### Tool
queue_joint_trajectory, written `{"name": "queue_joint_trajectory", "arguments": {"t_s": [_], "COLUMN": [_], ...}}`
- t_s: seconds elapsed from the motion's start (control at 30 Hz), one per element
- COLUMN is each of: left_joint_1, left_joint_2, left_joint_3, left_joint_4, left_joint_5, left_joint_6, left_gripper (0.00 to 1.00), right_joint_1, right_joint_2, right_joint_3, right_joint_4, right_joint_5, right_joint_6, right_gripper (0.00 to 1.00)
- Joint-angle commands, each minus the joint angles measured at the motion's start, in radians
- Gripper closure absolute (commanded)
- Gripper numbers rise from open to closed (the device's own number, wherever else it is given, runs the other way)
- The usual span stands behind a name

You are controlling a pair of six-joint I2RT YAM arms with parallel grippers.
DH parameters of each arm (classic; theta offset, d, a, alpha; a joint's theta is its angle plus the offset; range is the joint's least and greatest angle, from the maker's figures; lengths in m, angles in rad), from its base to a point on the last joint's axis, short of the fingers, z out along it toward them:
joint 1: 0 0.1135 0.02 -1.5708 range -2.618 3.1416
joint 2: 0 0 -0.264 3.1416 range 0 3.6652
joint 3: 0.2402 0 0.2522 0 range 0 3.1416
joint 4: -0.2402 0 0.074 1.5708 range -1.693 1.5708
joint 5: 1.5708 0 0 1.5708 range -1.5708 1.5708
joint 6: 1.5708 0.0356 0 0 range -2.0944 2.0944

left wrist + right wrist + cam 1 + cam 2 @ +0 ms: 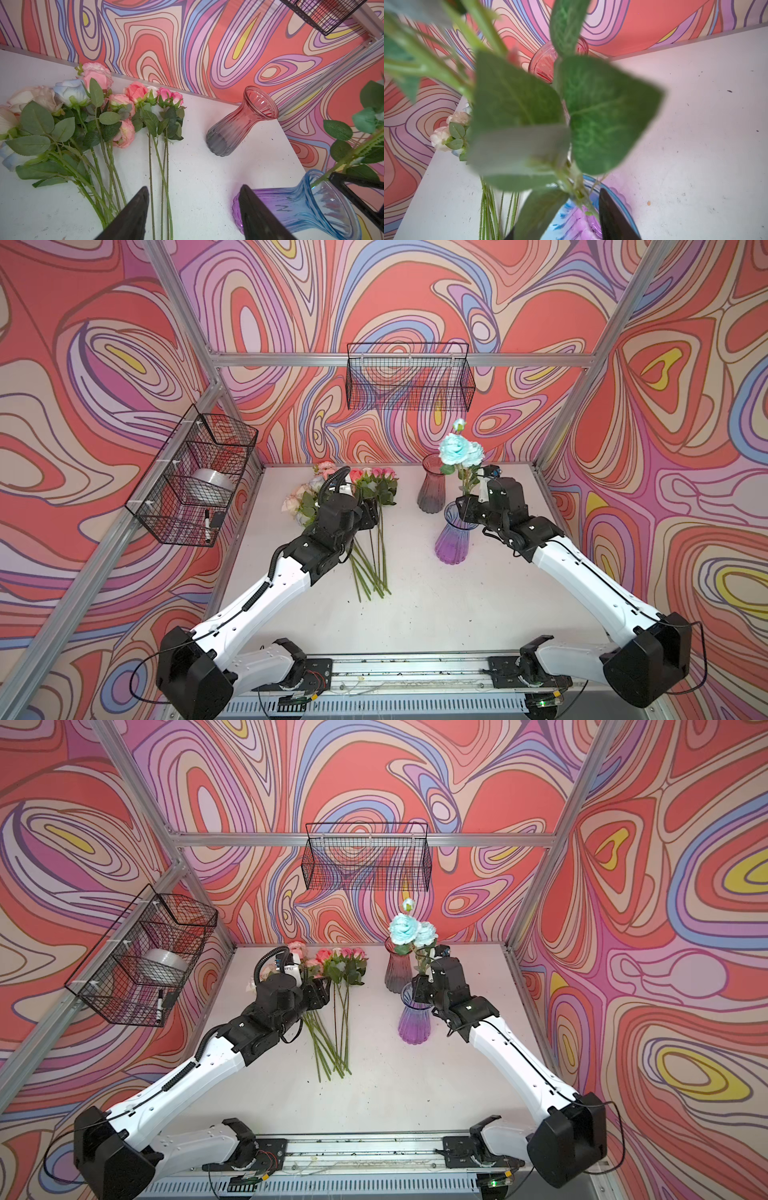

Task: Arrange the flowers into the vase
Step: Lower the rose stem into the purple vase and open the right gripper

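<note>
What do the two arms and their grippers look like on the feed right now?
Same build: the left arm and right arm have glossy white link shells with bulky black joint housings. A ribbed black conduit runs along the left arm; a thin black cable loops at the right arm's elbow. The left gripper and right gripper are black, with tapered, wedge-shaped fingers.

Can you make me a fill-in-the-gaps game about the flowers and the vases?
1. The vase holding the turquoise flower is blue on top and ___ at the bottom.
2. The back vase is ___ on top and grey below.
3. The left gripper above the loose flowers is ___, holding nothing.
4. The number of vases standing on the table is ___.

Missing words: purple; pink; open; two
</note>
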Motion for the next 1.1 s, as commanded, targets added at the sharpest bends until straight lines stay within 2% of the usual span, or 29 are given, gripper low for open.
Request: {"name": "queue_joint_trajectory", "arguments": {"t_s": [0.0,0.67,0.93,1.0,1.07], "left_joint_1": [-0.003,-0.003,-0.004,-0.004,-0.003], "left_joint_2": [0.01,0.045,0.117,0.152,0.19], "left_joint_3": [0.013,0.023,0.057,0.073,0.093], "left_joint_4": [-0.018,-0.03,-0.07,-0.091,-0.117], "left_joint_5": [0.007,0.016,0.034,0.037,0.032], "left_joint_6": [-0.019,-0.014,-0.003,0.002,0.012], "left_gripper": [0.31,0.31,0.32,0.32,0.34], "right_joint_1": [-0.001,-0.001,-0.001,-0.001,-0.002], "right_joint_2": [-0.031,-0.138,-0.215,-0.247,-0.285], "right_joint_3": [0.009,0.02,0.031,0.026,0.004], "right_joint_4": [-0.028,-0.095,-0.191,-0.213,-0.212], "right_joint_5": [0.001,-0.032,-0.007,0.027,0.048], "right_joint_6": [-0.019,-0.032,-0.077,-0.086,-0.088], "right_gripper": [0.52,0.52,0.53,0.57,0.66]}}
